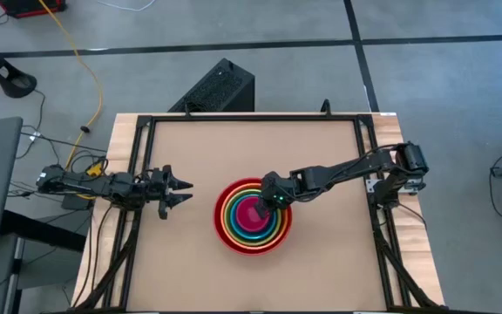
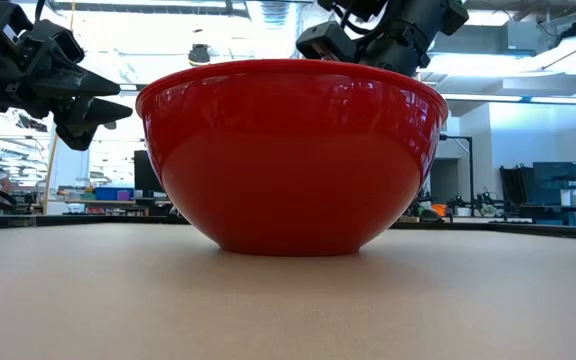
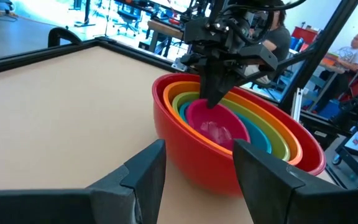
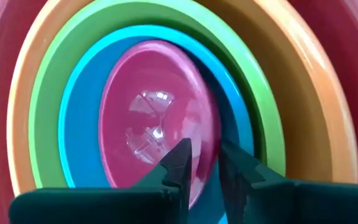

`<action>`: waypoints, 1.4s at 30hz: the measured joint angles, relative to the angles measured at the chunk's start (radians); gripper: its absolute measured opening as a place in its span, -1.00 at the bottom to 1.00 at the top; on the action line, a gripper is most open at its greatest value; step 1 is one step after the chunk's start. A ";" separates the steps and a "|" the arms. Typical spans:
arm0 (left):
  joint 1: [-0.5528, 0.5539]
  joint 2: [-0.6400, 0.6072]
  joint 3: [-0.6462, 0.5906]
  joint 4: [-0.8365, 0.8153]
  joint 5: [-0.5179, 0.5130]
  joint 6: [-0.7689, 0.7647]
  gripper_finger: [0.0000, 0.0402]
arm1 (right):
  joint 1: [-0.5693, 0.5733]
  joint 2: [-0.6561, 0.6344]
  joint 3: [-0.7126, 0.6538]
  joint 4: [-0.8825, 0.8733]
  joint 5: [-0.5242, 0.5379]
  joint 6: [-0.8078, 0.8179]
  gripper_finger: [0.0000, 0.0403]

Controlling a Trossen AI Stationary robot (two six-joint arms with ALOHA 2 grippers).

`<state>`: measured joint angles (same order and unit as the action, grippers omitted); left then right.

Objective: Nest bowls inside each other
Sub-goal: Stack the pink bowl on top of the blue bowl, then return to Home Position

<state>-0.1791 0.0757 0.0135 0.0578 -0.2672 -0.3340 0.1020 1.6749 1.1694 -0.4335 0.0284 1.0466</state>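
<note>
Right hand (image 4: pixel 204 163) over nested stack at desk centre, fingers slightly parted, straddling rim of smallest glossy round magenta plastic bowl (image 4: pixel 154 118) at its 3 o'clock side; whether pads still touch rim, cannot tell. Magenta sits inside light blue bowl (image 4: pixel 82 118), olive green bowl (image 4: pixel 48 106), orange bowl (image 4: pixel 23 93), large red bowl (image 2: pixel 288 160). Left hand (image 1: pixel 178 189) part open, holding nothing, at 9 o'clock of stack, well apart. Desk (image 1: pixel 321 262) matte tan board.

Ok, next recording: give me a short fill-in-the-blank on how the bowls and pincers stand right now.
1. The smallest bowl, sitting innermost in the stack, is coloured ____.
2. The outermost bowl, the red bowl, holds ____ other bowls nested inside it.
3. The right pincer has one finger on each side of the rim of the ____ bowl.
4. The left pincer hangs beside the stack, holding ____.

Missing words: pink; four; pink; nothing.
</note>
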 joint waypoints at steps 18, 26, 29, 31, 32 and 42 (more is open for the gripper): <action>0.000 0.000 0.000 -0.005 0.000 0.000 -0.12 | -0.004 -0.126 0.000 -0.050 -0.008 -0.082 -0.44; 0.000 0.000 0.001 -0.005 -0.016 0.030 -0.12 | 0.044 -0.298 0.000 -0.053 -0.013 -0.303 -0.44; 0.000 0.000 0.001 -0.001 -0.017 0.014 -0.12 | 0.081 -0.366 0.000 -0.053 0.044 -0.433 -0.44; 0.000 0.000 0.001 0.007 -0.019 -0.042 -0.12 | 0.107 -0.414 -0.010 -0.035 0.086 -0.522 -0.44; 0.000 0.000 0.001 0.012 -0.027 -0.055 -0.12 | 0.115 -0.439 -0.025 -0.012 0.101 -0.557 -0.44; 0.000 0.000 0.001 0.019 -0.059 -0.063 -0.12 | 0.101 -0.735 -0.434 0.394 0.101 -0.682 -0.44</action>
<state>-0.1787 0.0761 0.0143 0.0769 -0.3260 -0.3965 0.2026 0.9401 0.7358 -0.0393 0.1299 0.3644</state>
